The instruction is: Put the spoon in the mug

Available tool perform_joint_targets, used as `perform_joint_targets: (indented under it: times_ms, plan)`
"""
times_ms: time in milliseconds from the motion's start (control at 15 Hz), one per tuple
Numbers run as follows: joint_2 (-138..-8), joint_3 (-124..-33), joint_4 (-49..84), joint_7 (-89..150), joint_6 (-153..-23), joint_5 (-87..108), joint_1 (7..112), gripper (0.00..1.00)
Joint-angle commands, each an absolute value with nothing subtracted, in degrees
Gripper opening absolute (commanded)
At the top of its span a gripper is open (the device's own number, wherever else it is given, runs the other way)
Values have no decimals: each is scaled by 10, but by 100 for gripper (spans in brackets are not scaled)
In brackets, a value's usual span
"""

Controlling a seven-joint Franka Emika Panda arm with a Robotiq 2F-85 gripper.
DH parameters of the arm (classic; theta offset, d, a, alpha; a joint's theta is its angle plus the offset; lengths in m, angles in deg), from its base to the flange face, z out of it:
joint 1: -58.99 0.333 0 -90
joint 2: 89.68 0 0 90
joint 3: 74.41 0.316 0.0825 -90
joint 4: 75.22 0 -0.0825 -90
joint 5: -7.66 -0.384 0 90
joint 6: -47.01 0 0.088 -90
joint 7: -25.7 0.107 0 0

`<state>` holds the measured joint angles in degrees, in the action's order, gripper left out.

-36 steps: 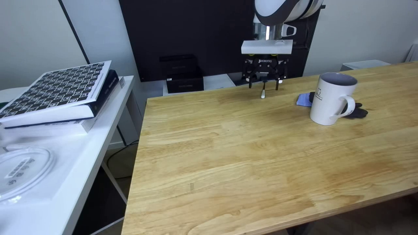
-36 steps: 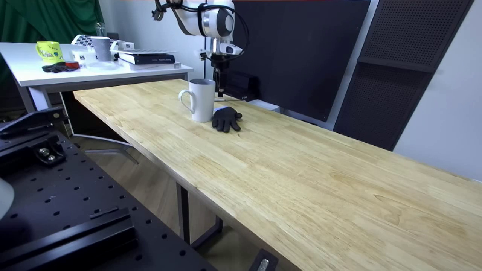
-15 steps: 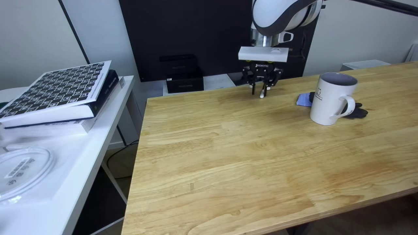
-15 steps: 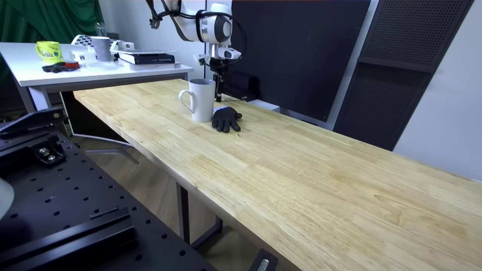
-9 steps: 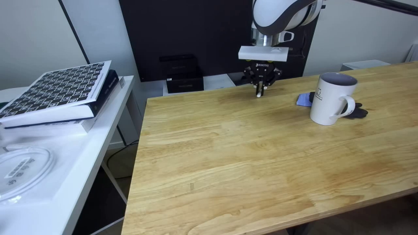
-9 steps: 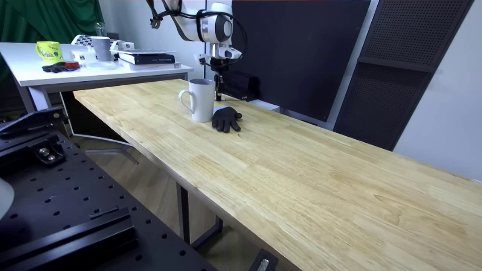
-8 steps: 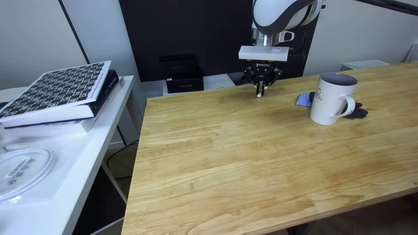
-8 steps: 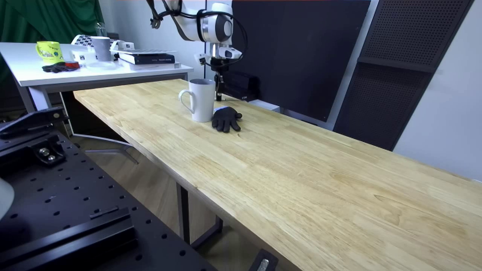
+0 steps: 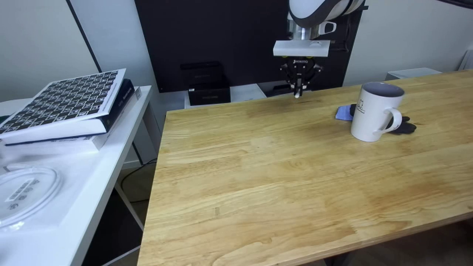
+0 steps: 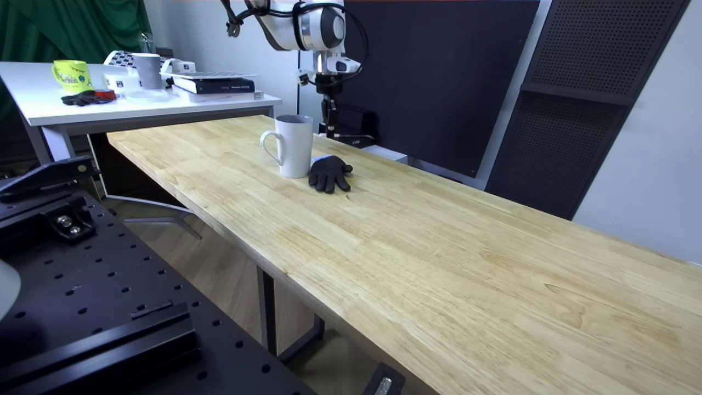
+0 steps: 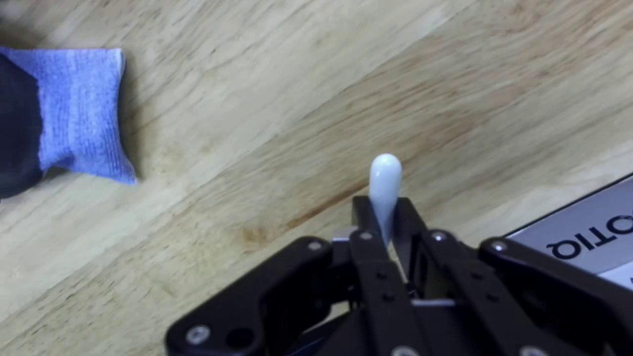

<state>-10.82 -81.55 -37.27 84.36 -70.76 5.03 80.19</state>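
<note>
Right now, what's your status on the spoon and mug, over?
Gripper shut on spoon; spoon outside mug. Mug upright on table. Glove beside mug, likely not in the way.

From where I stand, the pincer (image 11: 384, 206) hides much of the spoon (image 11: 385, 173) behind its rounded white end in the wrist view. The glove (image 11: 17, 128) there is cut off by the left edge; in an exterior view the mug (image 9: 373, 122) blocks part of it. I can't read the mug's tiny lettering (image 9: 360, 111). Both exterior views crop the arm (image 9: 319, 14) at the top.
</note>
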Motion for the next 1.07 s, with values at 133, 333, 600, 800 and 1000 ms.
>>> perform_joint_targets:
  times_ms: [133, 333, 600, 800, 1000]
  plan:
    - [-144, -831, -400, 855, -640, 54, 800, 4]
    - [-184, -814, -404, 849, -555, 30, 785, 4]
    - [-240, -804, -410, 860, -451, -4, 774, 4]
    - [-279, -799, -407, 882, -389, -37, 766, 4]
    - [-309, -794, -403, 898, -344, -69, 759, 4]
